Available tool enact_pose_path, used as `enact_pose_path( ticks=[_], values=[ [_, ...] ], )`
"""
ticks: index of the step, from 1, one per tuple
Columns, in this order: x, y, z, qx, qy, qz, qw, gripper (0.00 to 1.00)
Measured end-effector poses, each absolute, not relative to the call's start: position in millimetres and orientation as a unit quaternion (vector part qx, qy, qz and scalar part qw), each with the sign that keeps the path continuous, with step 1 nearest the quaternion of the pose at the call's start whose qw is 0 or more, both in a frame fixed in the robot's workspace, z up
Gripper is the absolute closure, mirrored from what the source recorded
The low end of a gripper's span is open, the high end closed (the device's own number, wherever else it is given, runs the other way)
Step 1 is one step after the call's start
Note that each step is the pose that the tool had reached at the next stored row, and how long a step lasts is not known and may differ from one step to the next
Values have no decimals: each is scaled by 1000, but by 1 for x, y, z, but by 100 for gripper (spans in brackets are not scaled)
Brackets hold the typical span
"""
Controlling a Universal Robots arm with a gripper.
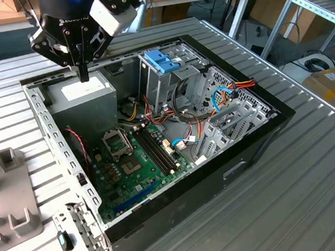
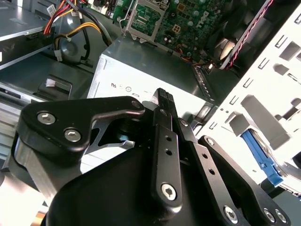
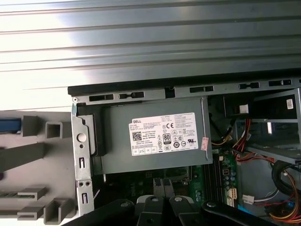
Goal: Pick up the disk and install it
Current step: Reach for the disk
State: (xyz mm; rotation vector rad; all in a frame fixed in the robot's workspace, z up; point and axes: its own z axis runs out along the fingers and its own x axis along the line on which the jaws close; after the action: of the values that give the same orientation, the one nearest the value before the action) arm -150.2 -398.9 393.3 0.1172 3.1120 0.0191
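Claw [image 1: 83, 73]: fingers pressed together, nothing held between them.
Claw position: pointing down over the top face of the grey power supply box [image 1: 80, 97]; contact with it cannot be told.
Disk [image 2: 261, 157]: its blue frame edge shows in the second wrist view, lying outside the perforated case wall [image 2: 263, 80] by a grey fixture post, apart from the claw.
Fixture [image 1: 10, 196]: on the slatted table [image 1: 306, 195], at the exterior view's left of the case.
Computer case [image 1: 193, 200]: lying open, motherboard [image 1: 135, 165] exposed.
Blue latch [image 1: 162, 60]: atop the silver cage, beside the power supply box.
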Motion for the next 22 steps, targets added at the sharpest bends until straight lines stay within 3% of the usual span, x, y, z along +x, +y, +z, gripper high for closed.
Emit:
enact_pose_path(
  ticks=[22],
  values=[
    [-155, -399, 393, 38, 999, 1, 14, 89]
  ],
)
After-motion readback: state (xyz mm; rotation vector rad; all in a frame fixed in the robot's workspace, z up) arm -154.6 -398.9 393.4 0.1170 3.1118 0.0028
